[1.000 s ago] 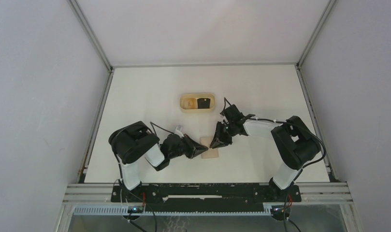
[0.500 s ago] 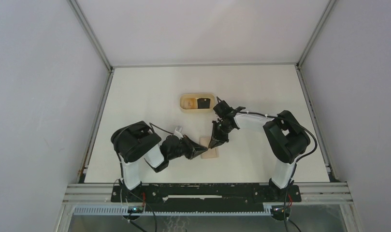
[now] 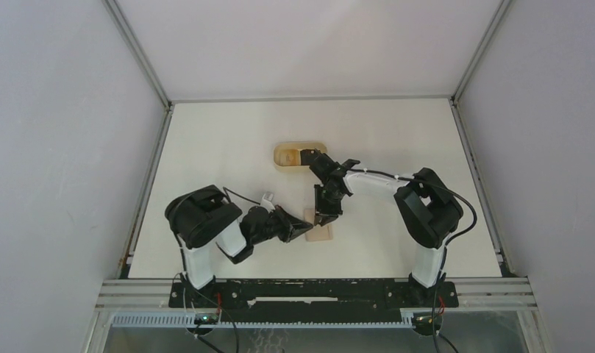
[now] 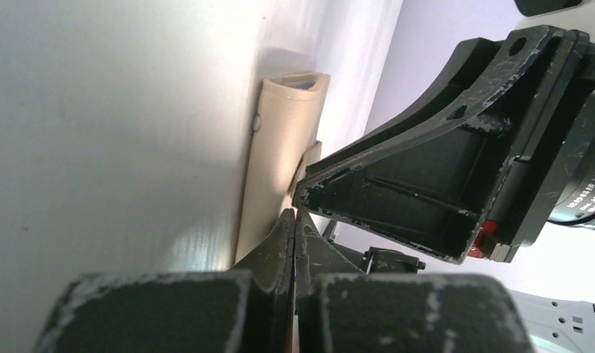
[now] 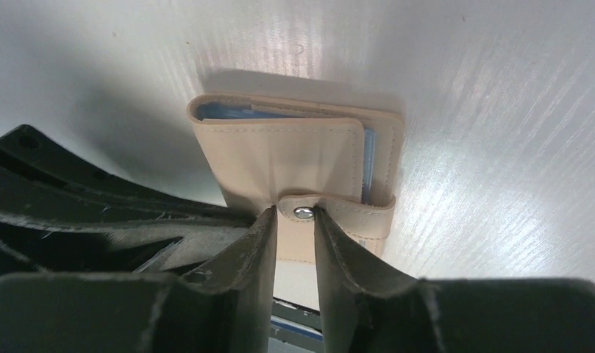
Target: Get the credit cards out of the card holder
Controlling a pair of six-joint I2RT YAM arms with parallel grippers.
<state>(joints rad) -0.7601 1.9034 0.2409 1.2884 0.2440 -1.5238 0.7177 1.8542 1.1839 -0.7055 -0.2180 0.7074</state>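
Note:
The tan card holder (image 5: 301, 158) lies flat on the white table, its snap strap fastened. A light blue credit card (image 5: 228, 112) peeks out of its far end, and that blue edge (image 4: 303, 84) also shows in the left wrist view. My right gripper (image 5: 295, 213) is open by a narrow gap, its fingertips (image 5: 263, 220) on either side of the snap. My left gripper (image 4: 293, 220) is shut, its tip against the holder's (image 4: 279, 147) edge. From above, both grippers, the left (image 3: 307, 229) and the right (image 3: 325, 218), meet at the holder (image 3: 322, 234). A black card (image 3: 304, 157) lies in the tray, half hidden by my right arm.
The oval tan tray (image 3: 285, 156) stands behind the holder, under my right forearm. Grey walls and metal rails close in the table on the left, right and back. My right gripper's body (image 4: 456, 147) fills the right side of the left wrist view.
My right arm swung left over the tray, and its gripper stayed low over the holder's snap strap, its jaws widening a little. The left gripper stayed put, shut.

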